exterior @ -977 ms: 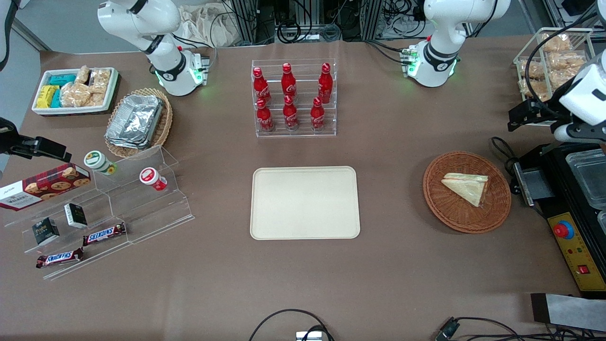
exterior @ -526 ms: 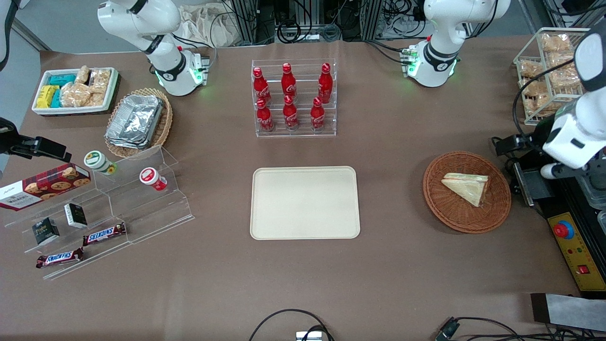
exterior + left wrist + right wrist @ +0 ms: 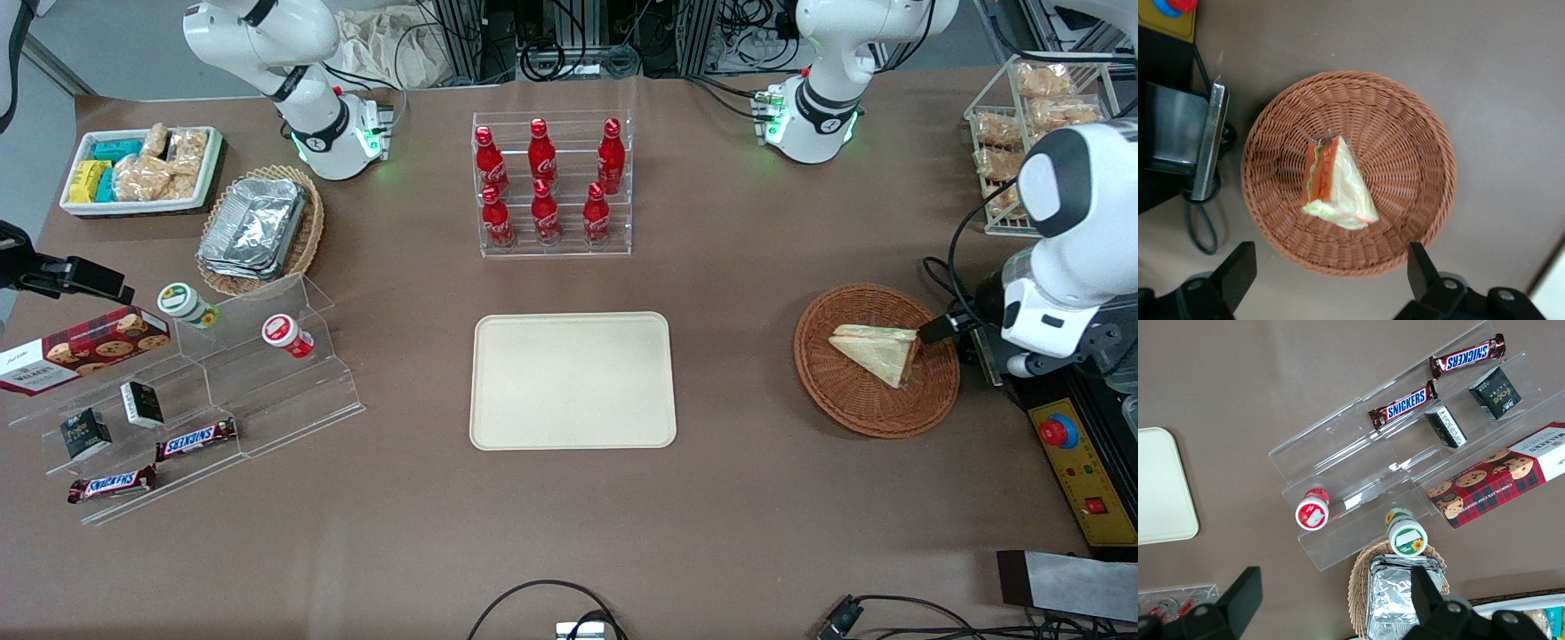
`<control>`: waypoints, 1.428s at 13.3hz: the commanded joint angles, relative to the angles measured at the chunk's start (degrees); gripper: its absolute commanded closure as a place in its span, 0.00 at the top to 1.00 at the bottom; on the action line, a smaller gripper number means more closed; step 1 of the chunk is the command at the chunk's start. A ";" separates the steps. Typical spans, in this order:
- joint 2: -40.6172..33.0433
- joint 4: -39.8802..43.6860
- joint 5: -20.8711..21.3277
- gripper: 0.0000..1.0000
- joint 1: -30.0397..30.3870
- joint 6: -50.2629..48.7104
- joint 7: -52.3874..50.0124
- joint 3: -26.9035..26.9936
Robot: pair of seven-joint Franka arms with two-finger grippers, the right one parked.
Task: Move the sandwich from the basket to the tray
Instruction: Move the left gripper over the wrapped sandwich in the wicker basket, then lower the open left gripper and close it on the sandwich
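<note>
The gripper [image 3: 1328, 283], fingers spread wide, has swung in above the basket [image 3: 1418, 200] and its sandwich [image 3: 1336, 184].

Sandwich [image 3: 876, 351]: one, lying in the brown basket.
Baskets: two, a brown basket [image 3: 876, 418] toward the working arm's end and a tan basket [image 3: 307, 240] toward the parked arm's end.
Tray [image 3: 572, 382]: one, mid-table.
Gripper [image 3: 1330, 267]: one, above the brown basket, fingers spread wide.
Cola bottles [image 3: 544, 182]: six, in two rows of three, farther from the camera than the tray.
Snickers bars [image 3: 196, 438]: two.
Small dark boxes [image 3: 142, 404]: two.
Round tubs: two, one green-lidded [image 3: 187, 304], one red-lidded [image 3: 286, 335].
Cookie box [image 3: 84, 348]: one.
White bin [image 3: 138, 169]: one, filled with snack packets.
Foil containers [image 3: 253, 227]: a stack in the tan basket; number cannot be told.
</note>
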 commanded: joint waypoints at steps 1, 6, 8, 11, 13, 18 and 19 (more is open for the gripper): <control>-2.85 -8.66 -0.73 1.00 -0.29 8.45 -6.73 0.49; -1.45 -12.81 -1.61 1.00 -0.29 15.41 -14.65 0.49; -0.84 -14.48 -2.75 1.00 -0.29 18.40 -15.98 0.49; 0.04 -17.38 -3.81 1.00 -0.29 23.23 -16.60 0.84; 1.09 -18.79 -3.99 1.00 -0.29 25.78 -16.69 0.93; 2.50 -19.93 -3.99 1.00 -0.29 28.16 -16.95 1.55; 2.68 -20.46 -3.99 1.00 -0.29 29.13 -16.95 1.64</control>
